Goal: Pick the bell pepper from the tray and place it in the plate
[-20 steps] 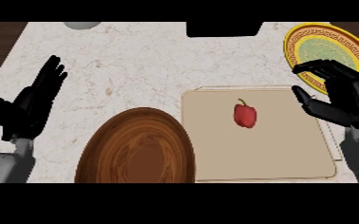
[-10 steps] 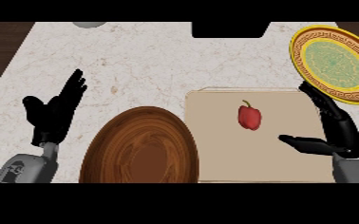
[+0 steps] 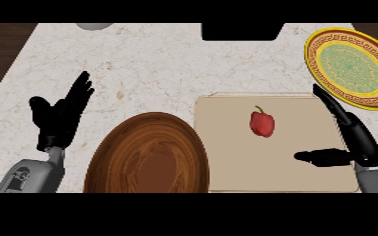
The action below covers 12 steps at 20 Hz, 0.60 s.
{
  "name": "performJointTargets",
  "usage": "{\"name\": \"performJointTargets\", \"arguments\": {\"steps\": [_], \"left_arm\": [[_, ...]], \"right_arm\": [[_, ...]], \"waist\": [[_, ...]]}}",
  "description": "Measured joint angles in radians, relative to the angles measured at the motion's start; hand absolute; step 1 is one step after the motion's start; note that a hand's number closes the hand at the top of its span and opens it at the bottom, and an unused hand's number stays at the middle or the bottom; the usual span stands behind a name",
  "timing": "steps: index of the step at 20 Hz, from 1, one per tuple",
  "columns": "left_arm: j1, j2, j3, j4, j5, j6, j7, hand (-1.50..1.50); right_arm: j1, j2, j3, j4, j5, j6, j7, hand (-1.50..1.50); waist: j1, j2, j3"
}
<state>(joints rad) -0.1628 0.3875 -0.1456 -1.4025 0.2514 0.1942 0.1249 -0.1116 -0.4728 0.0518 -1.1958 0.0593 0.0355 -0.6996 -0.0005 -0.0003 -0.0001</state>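
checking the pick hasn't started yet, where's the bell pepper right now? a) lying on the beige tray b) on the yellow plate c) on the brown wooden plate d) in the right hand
a: the bell pepper lies on the beige tray, apart from the open right hand at the tray's right edge.

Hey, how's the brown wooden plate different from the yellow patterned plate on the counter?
The wooden plate is plain dark brown with visible grain; the yellow plate has a gold patterned rim and a green centre. The wooden plate sits left of the tray, near the view's lower edge; the yellow plate lies beyond the tray's far right corner. The wooden plate looks larger. Both are round, and neither holds anything.
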Motion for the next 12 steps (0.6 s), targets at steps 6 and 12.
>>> {"name": "performJointTargets", "arguments": {"steps": [6,12], "left_arm": [[-0.011,-0.016,0.017,0.028,-0.025,-0.014,-0.003,0.00],[0.010,-0.022,0.033,0.009,-0.038,-0.034,-0.005,0.00]], "right_arm": [[0.022,-0.032,0.062,-0.114,0.099,0.020,0.174,-1.50],[-0.003,-0.034,0.115,-0.188,0.240,-0.009,0.356,-1.50]], "waist": [[-0.003,-0.001,-0.001],[0.000,-0.001,-0.001]]}}
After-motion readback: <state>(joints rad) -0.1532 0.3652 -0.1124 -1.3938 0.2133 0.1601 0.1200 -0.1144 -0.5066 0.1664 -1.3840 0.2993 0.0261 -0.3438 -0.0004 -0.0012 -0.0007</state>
